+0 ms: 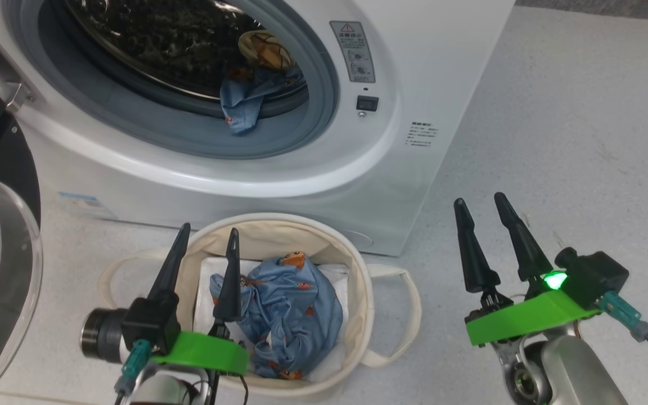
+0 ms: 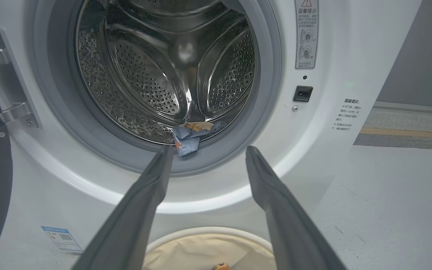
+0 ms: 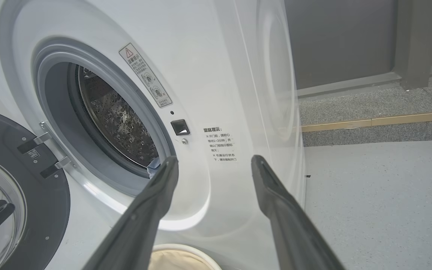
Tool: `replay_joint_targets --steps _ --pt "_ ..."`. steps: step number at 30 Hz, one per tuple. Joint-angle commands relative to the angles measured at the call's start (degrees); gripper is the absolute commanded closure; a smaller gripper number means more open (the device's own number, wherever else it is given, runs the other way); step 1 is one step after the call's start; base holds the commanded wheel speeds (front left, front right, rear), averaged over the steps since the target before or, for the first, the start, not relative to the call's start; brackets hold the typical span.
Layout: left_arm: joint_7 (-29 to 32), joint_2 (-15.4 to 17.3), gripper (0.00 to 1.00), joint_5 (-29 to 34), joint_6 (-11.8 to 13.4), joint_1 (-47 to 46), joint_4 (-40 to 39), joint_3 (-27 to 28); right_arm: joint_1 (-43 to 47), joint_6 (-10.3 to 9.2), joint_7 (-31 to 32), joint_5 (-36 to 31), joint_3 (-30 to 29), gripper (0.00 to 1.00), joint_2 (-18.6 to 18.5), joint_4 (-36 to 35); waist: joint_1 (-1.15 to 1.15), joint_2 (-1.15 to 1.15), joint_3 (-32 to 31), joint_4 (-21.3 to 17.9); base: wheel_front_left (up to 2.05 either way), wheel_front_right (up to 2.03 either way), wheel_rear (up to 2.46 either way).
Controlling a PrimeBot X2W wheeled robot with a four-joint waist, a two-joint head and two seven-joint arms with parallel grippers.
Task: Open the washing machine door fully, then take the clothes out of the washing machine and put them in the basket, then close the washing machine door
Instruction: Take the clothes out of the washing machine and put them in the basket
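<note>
Speckled pale floor (image 1: 554, 112) runs back to a dark wall (image 3: 343, 37). On it stands the washing machine (image 1: 414, 67), its door (image 1: 3, 163) swung wide at nine o'clock (cut off by the frame). Clothes (image 1: 290, 315) lie in the basket (image 1: 359, 287) at six o'clock; one blue piece (image 1: 242, 107) hangs over the drum lip (image 1: 301, 132), partly hidden. Left gripper (image 1: 210, 228) and right gripper (image 1: 479, 198) hover released, empty.

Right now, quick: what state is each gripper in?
Left gripper: open, holding nothing.
Right gripper: open, holding nothing.
</note>
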Motion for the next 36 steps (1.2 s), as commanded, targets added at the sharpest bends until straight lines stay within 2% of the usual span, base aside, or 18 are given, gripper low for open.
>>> replay_joint_targets --steps 1,24,31,36 --pt "-0.27 0.08 0.00 0.52 -0.34 -0.19 -1.79 1.84 0.22 0.02 -0.70 0.44 1.46 0.00 0.22 -1.96 0.00 0.00 -0.39 -0.22 0.00 0.00 0.00" --pt "-0.27 -0.05 0.00 1.22 -1.10 0.42 -0.86 3.33 0.75 0.02 -0.70 0.26 2.60 0.00 0.22 -1.45 0.00 0.00 -0.65 -1.93 0.00 0.00 0.00" --pt "-0.27 1.26 0.00 1.95 -2.92 -5.35 2.34 5.46 -0.57 0.02 -0.70 -0.54 2.67 0.00 0.22 -2.03 0.00 0.00 4.97 -3.33 0.00 0.00 0.00" --pt "-0.27 2.99 0.00 -0.37 -6.30 -13.09 6.23 8.22 -2.46 0.02 -0.70 -0.36 2.73 0.00 0.22 -2.97 0.00 0.00 10.51 -4.72 0.00 0.00 0.00"
